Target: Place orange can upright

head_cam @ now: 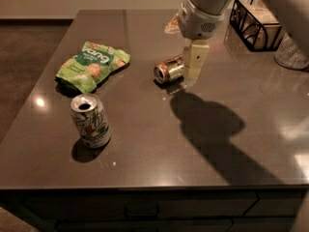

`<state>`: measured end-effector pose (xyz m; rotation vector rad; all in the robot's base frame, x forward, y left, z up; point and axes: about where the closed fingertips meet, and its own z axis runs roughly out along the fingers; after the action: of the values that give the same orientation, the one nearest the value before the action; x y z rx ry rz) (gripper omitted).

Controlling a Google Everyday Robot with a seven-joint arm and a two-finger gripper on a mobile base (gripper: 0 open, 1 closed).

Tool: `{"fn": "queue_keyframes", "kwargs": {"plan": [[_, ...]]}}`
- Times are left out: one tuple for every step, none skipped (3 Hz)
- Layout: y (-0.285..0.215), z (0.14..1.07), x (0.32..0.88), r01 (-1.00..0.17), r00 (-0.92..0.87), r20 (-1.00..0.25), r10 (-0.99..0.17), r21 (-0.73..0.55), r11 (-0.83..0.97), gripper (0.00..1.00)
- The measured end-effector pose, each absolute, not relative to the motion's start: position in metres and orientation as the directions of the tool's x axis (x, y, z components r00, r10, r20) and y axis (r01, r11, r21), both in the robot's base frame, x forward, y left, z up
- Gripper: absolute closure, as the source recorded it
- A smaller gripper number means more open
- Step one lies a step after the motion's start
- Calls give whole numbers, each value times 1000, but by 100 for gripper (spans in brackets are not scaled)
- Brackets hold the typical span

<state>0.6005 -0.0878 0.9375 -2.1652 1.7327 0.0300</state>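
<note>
Surface: a dark brown, glossy stone-like countertop [145,149] with drawer fronts below its near edge.

Orange can: the small aluminium drink can with a coppery orange label and silver rims [169,70] lies on its side near the middle of the countertop, toward the far half. One silver end faces the near left; its body points away toward the far right. It is not upright.

Gripper: the cream-coloured gripper [195,66] hangs down at a tilt from a rounded white wrist housing [199,19], at the right end of the orange can. It overlaps the can's far end in this view; whether it touches cannot be told.

Gripper state: cannot be told from this view, apart or together; it is not seen clamped on anything.

Shadow: a broad dark shadow of the arm [212,124] falls on the countertop, running from the orange can toward the near right.

White and green can: an opened drink can with a white and green label [91,121] stands upright near the front left, well apart from the orange can.

Snack bag: a crumpled green foil snack bag [91,65] lies flat at the left, between the far edge and the upright can.

Basket: a black wire basket [255,17] sits at the far right, behind the arm.

Glass: a clear glass vessel [292,52] stands at the right edge, only partly in view.
</note>
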Motion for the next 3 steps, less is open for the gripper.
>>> {"fn": "queue_keyframes", "kwargs": {"plan": [[-70,916,621,-927,315,-168,-934,-264,-265,0],[-61,892,636,-919,351,-91,-932,-227,-324,0],[-65,877,645,-916,362,-32,-931,-196,-350,0]]}}
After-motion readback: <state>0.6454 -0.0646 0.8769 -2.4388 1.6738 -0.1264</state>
